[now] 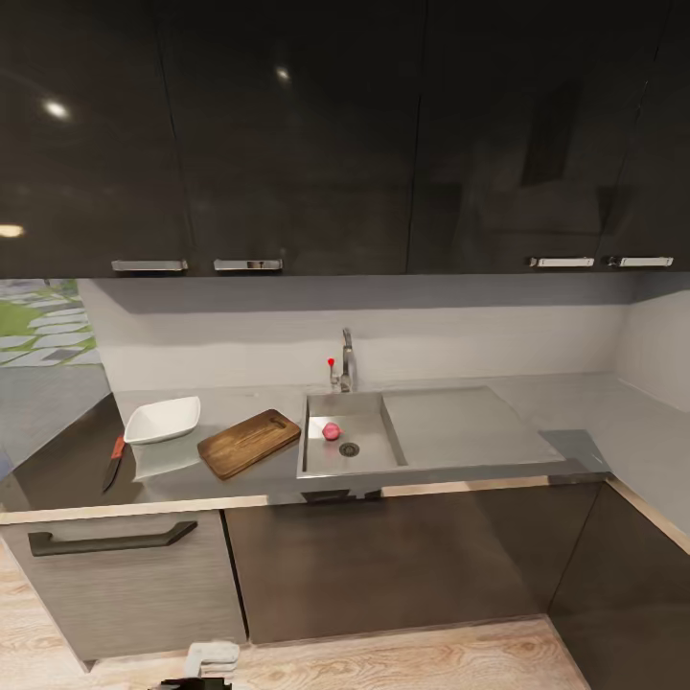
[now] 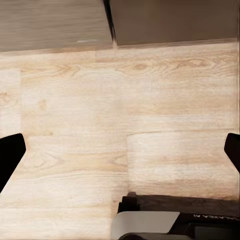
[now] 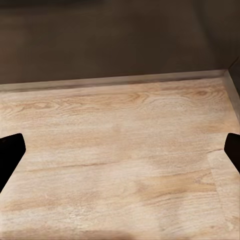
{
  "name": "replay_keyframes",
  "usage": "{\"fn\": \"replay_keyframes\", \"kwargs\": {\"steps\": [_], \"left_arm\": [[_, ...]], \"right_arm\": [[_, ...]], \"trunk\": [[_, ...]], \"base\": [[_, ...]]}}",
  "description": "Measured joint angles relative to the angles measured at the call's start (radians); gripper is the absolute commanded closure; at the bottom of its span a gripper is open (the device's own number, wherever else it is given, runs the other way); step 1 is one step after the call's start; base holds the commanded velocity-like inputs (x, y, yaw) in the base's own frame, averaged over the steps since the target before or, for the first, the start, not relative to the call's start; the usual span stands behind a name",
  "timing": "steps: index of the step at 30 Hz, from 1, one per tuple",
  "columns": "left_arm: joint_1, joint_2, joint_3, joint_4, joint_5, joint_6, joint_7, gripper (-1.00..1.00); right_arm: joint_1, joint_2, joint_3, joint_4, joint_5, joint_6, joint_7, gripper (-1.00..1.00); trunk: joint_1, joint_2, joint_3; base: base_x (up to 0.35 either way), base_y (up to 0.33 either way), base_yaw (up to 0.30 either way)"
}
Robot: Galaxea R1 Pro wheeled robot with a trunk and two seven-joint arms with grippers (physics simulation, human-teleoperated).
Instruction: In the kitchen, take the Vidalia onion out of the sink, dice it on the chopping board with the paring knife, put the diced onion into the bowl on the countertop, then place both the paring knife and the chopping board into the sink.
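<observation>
Head view: onion (image 1: pixel 331 431) seen lying in sink (image 1: pixel 364 458) basin; chopping board (image 1: pixel 249 443) just left, then bowl (image 1: pixel 163 420), paring knife (image 1: pixel 113 464) far left. Both grippers' jaws spread wide over floor (image 2: pixel 100 125).

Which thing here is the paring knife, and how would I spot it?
Find the steel sink set in the grey countertop, then look left past the brown chopping board and white bowl. The paring knife lies beyond them: slim, red-handled, dark-bladed.
</observation>
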Motion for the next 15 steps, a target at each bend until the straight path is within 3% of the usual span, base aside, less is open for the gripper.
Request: {"fn": "replay_keyframes", "kwargs": {"steps": [3, 7, 10, 15], "left_arm": [[-0.013, -0.002, 0.0, -0.17, 0.0, 0.172, 0.0, -1.0], [-0.016, -0.002, -0.004, -0.273, 0.0, 0.285, -0.004, -1.0], [-0.016, -0.002, -0.006, -0.324, 0.0, 0.339, -0.006, -1.0], [-0.016, -0.002, -0.009, -0.344, 0.001, 0.364, -0.007, -1.0]], "right_arm": [[0.0, 0.0, 0.0, 0.003, -0.001, 0.0, 0.0, -1.0], [0.0, 0.0, 0.0, 0.004, -0.001, 0.001, 0.0, -1.0], [0.0, 0.0, 0.0, 0.004, -0.001, 0.001, 0.0, -1.0], [0.0, 0.0, 0.0, 0.004, -0.001, 0.001, 0.0, -1.0]], "trunk": [[0.0, 0.0, 0.0], [0.0, 0.0, 0.0], [0.0, 0.0, 0.0], [0.001, 0.0, 0.0]], "base": [[0.0, 0.0, 0.0], [0.0, 0.0, 0.0], [-0.044, 0.0, 0.0], [-0.264, 0.0, 0.0]]}}
